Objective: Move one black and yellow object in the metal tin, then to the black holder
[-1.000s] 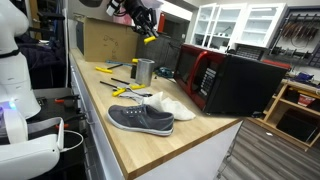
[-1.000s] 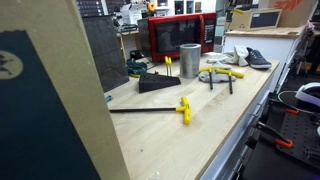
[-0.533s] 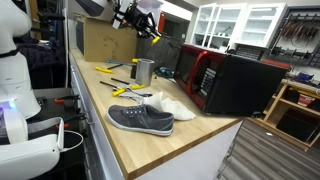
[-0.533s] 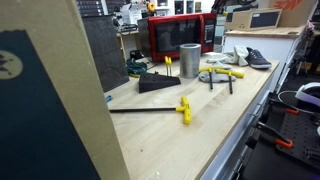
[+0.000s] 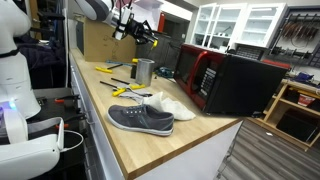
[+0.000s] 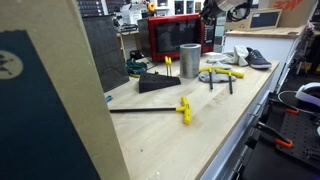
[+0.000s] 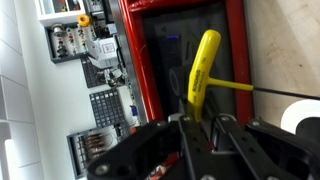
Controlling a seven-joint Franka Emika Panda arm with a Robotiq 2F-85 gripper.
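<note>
Black and yellow object (image 7: 203, 65): a T-handled tool with a yellow grip and a thin black shaft. In the wrist view the gripper (image 7: 198, 128) is closed on the lower end of the yellow grip, one finger on either side. The shaft runs off sideways from the grip toward the frame edge. The tool is thus carried in the air, clear of every container.

Both exterior views show the gripper raised well above the surface (image 5: 125, 148). The metal tin (image 5: 145, 71) stands upright on the surface, lower than the gripper and well apart from it. Just beside the tin sits the black holder (image 6: 155, 84), a low wedge with two yellow-handled tools (image 6: 168, 64) standing in it. A second T-handled tool (image 6: 184, 108) lies flat on the surface beyond the holder, farther from the gripper, its long shaft stretched along the wood.

Loose yellow-handled tools (image 6: 225, 72) lie on the surface near the tin, on its other side from the holder. The red microwave (image 5: 205, 78) stands behind the tin and fills the background past the gripper in the wrist view. A cardboard box (image 5: 100, 40) stands at about the gripper's height. A grey shoe (image 5: 140, 119) rests on the surface, far below and well apart from the gripper.
</note>
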